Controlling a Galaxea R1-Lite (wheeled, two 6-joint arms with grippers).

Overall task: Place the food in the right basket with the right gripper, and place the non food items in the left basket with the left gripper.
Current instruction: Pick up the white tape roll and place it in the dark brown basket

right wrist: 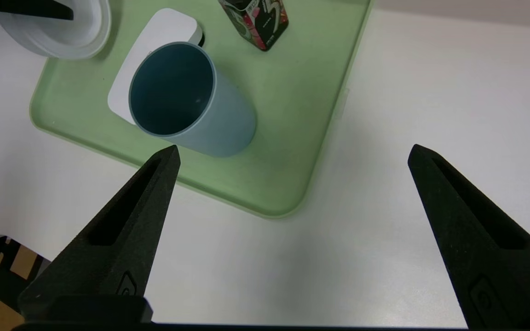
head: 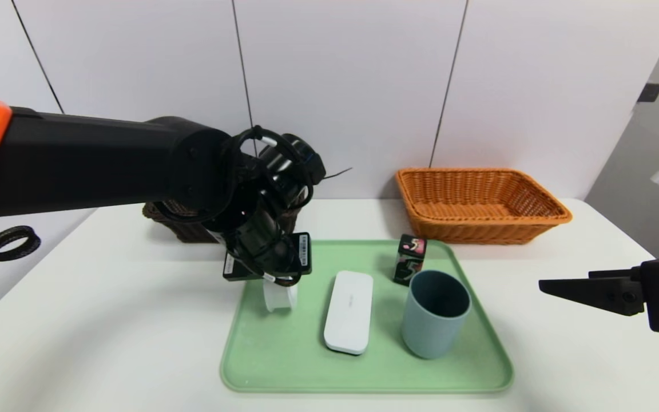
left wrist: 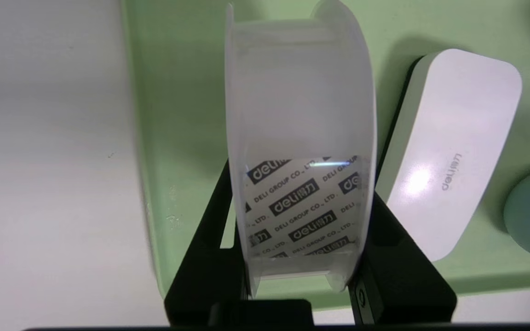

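The left tool pinches a roll of clear tape standing on edge over the green tray. Just beside it lies a white case, then a blue cup and gum box. The right tool, spread, hovers over the bench beyond the tray; the orange basket sits farther back.

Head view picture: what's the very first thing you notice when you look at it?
The big black left arm reaches over the green tray, and its left gripper is shut on a white roll of tape standing on edge at the tray's left side. Next to it lie a white case, a blue cup and a small dark box. The orange basket waits behind the tray, and the right gripper hangs open off to the right.
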